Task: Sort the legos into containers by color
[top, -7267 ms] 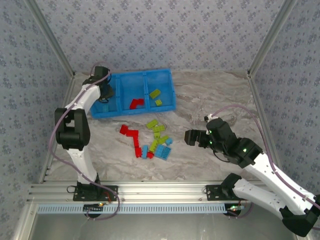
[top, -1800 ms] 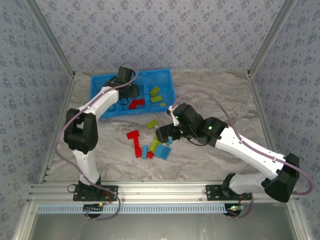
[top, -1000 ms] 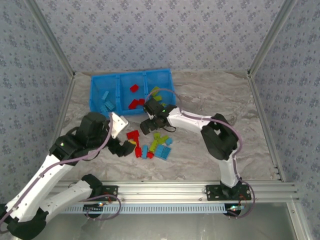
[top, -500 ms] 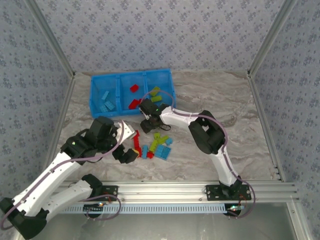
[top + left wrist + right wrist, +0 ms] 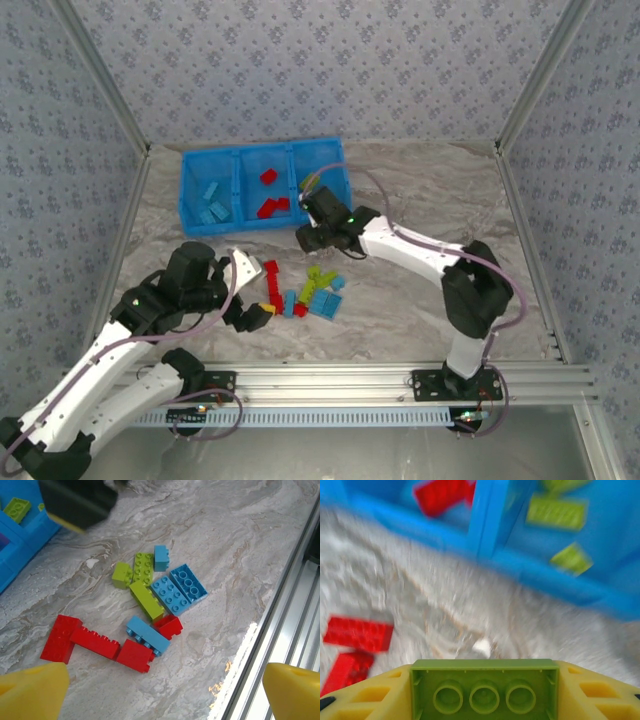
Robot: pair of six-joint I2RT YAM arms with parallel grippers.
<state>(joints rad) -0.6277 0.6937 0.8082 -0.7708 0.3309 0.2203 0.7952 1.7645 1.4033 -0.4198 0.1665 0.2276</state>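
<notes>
Now we see right gripper clamped on lime brick, just off front wall of blue tray, frame centre. Left gripper spread wide beside loose bricks, red, green, blue, lower centre.

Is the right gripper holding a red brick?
No, the right wrist view shows a lime green brick clamped between the yellow fingers.

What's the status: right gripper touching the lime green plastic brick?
Touching. Right wrist view: lime green plastic brick sits wedged between right gripper's yellow fingers, no gap.
</notes>
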